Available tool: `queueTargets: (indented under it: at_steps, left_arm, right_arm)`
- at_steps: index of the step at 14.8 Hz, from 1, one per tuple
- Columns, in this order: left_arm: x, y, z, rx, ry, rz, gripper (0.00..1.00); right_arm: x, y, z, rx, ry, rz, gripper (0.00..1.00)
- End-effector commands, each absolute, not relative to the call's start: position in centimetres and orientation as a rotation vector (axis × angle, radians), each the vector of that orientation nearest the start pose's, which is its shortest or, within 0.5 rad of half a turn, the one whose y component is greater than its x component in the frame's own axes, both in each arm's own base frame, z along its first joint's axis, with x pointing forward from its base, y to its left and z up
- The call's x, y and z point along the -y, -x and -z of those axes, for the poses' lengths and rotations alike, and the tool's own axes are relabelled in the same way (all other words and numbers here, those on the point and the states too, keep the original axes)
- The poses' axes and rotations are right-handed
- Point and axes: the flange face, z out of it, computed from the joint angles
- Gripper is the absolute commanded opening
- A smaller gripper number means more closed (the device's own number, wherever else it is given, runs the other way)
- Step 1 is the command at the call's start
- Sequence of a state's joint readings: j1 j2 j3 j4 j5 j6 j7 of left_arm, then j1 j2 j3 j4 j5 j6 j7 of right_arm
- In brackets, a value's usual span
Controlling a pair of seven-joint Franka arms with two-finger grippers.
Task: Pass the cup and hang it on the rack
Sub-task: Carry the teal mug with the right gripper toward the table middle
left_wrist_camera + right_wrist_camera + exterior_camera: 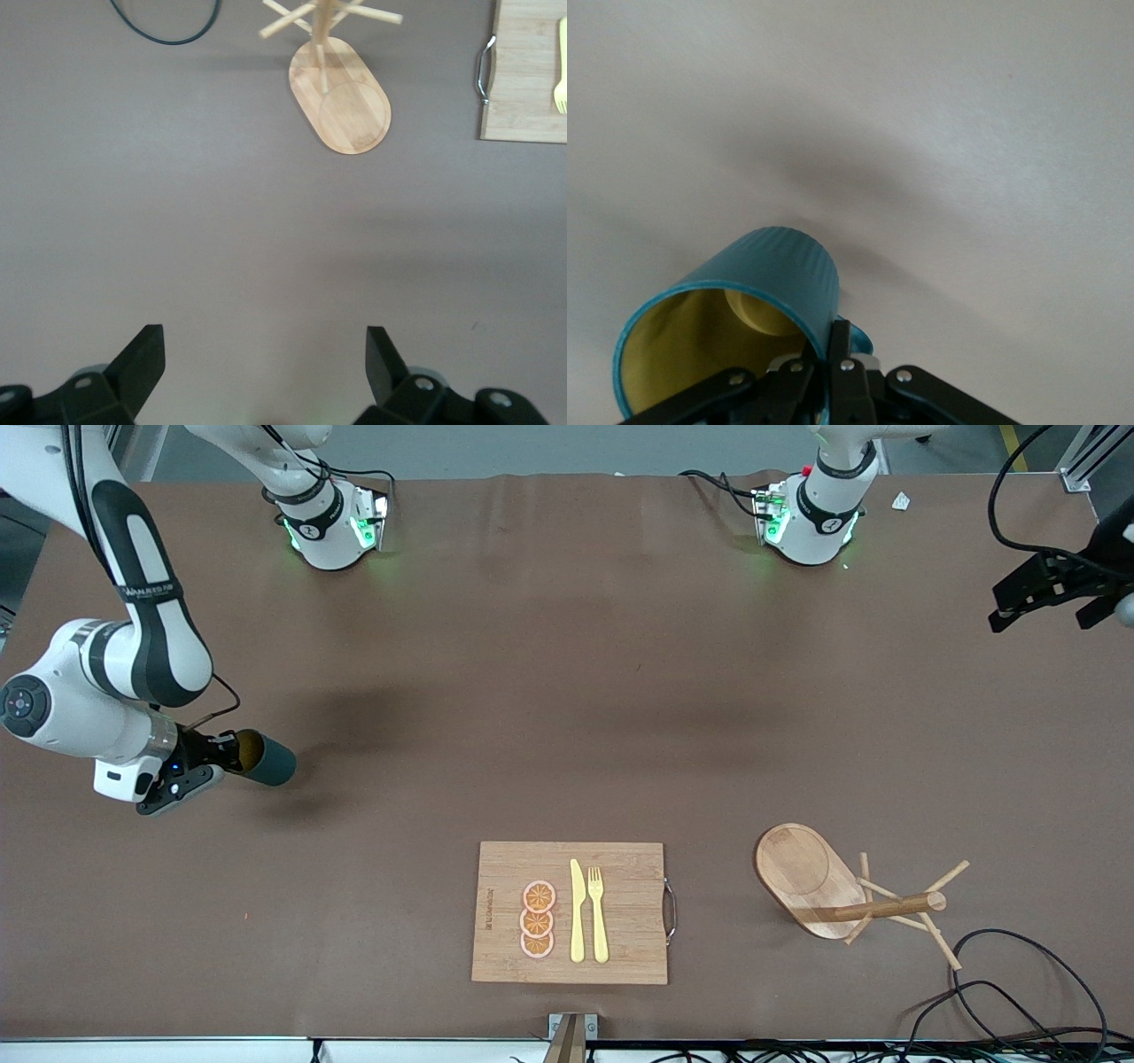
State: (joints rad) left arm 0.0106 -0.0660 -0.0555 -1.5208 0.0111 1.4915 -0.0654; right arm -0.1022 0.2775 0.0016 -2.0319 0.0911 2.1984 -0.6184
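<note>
right claw (226, 755) clamped on the cup (264, 758) rim at nine o'clock; left claw (1045, 593) waits apart at two; next, carry it over for handover.

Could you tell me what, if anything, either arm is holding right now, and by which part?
The right end effector is shut on the cup, pinching its rim wall beside the handle. The left end effector is open and empty.

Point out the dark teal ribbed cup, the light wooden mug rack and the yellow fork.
dark teal ribbed cup (270, 762), front view, outer wall.
light wooden mug rack (802, 872), front view, oval base.
yellow fork (598, 921), front view, handle.
</note>
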Motion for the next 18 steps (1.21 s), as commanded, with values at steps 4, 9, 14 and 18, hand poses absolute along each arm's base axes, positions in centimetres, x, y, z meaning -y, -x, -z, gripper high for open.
queueTargets:
  at_steps: [4, 9, 14, 18]
  left_arm:
    - [2.2, -52.0, -68.3, 0.033, 3.131, 0.066, 1.0]
    - [3.3, -52.6, -67.5, -0.002, 3.139, 0.051, 1.0]
    - [5.9, -52.9, -66.4, -0.077, 3.139, 0.024, 1.0]
    - [6.8, -52.9, -65.7, -0.104, 3.137, 0.0, 1.0]
  right_arm:
    - [-8.8, -55.8, -34.9, 0.375, 3.032, -0.133, 0.0]
    - [-22.9, -53.0, -35.7, 0.104, 3.071, -0.094, 0.0]
    - [-34.8, -50.8, -35.4, -0.078, 3.072, -0.073, 0.0]
    - [-42.6, -49.5, -33.0, -0.037, 3.079, -0.078, 0.0]
